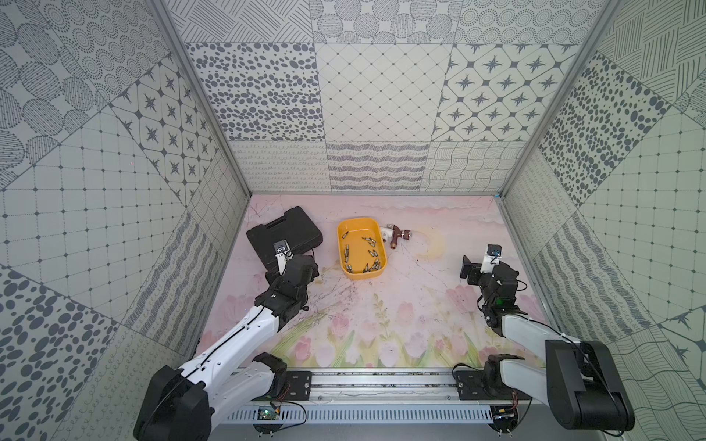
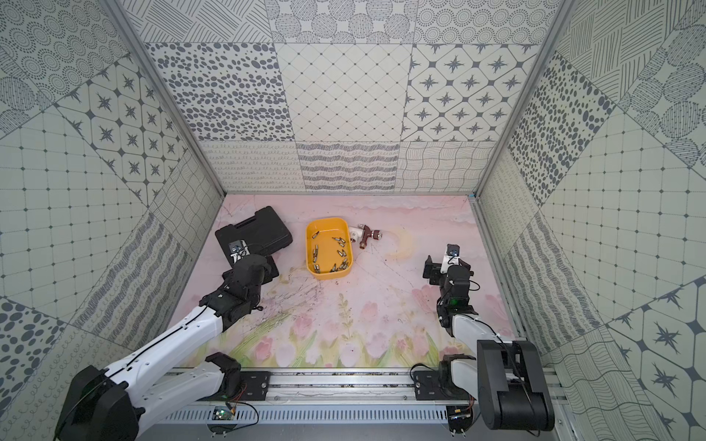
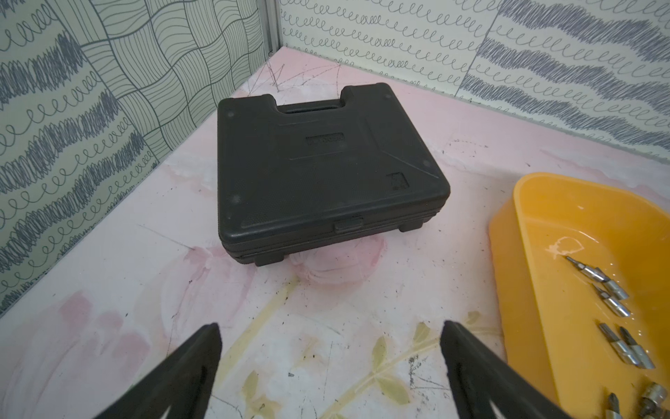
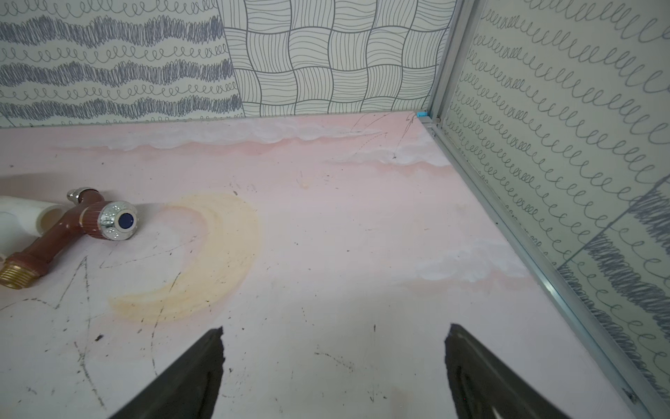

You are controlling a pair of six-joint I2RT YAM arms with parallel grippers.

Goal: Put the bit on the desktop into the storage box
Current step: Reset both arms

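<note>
The yellow storage box (image 1: pixel 341 244) stands on the tulip-printed desktop (image 1: pixel 401 301) at the back centre, with several silver bits (image 1: pixel 367 263) lying inside it. In the left wrist view the same box (image 3: pixel 522 225) and its bits (image 3: pixel 612 290) show at the edge. No bit shows on the bare desktop in any view. My left gripper (image 3: pixel 331 339) is open and empty, over the desktop just in front of the black case, left of the box. My right gripper (image 4: pixel 335 339) is also open and empty, over bare desktop near the right wall; a top view shows it (image 1: pixel 478 269) well right of the box.
A closed black tool case (image 1: pixel 284 233) lies at the back left, just beyond my left gripper. A brown tap with a chrome knob (image 1: pixel 399 233) and a white pipe piece (image 1: pixel 385 232) lie against the box's right side. Patterned walls enclose three sides.
</note>
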